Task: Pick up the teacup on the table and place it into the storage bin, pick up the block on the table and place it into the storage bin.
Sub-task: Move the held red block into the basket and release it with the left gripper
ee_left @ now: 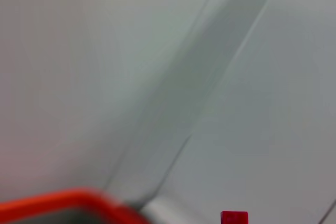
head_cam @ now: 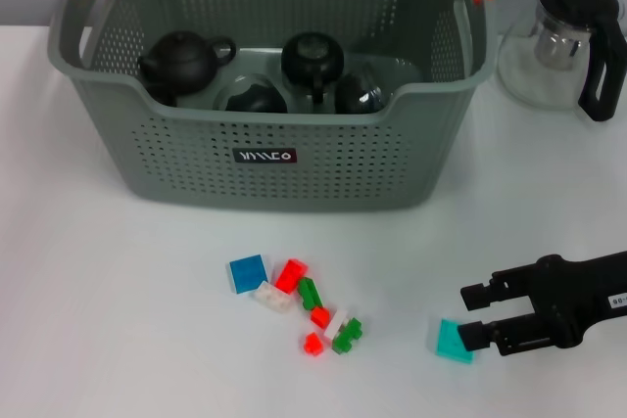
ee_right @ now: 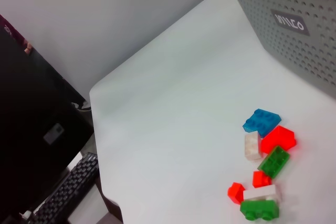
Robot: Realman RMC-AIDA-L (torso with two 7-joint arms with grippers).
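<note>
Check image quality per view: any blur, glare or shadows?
Head view: sharp, even light, soft shadow under the right gripper by the teal block; slight glare on the glass teapot. Left wrist view: badly blurred, only an orange handle and a red block readable. Right wrist view: sharp on the loose blocks, dark at one side.

Grey-green perforated storage bin [head_cam: 274, 159] with orange handle ends; teal block [head_cam: 453, 341]; black hand [head_cam: 473, 312].

Loose blocks [ee_right: 265, 169] lie clustered on the white table [ee_right: 173, 129] near the storage bin [ee_right: 294, 30].
</note>
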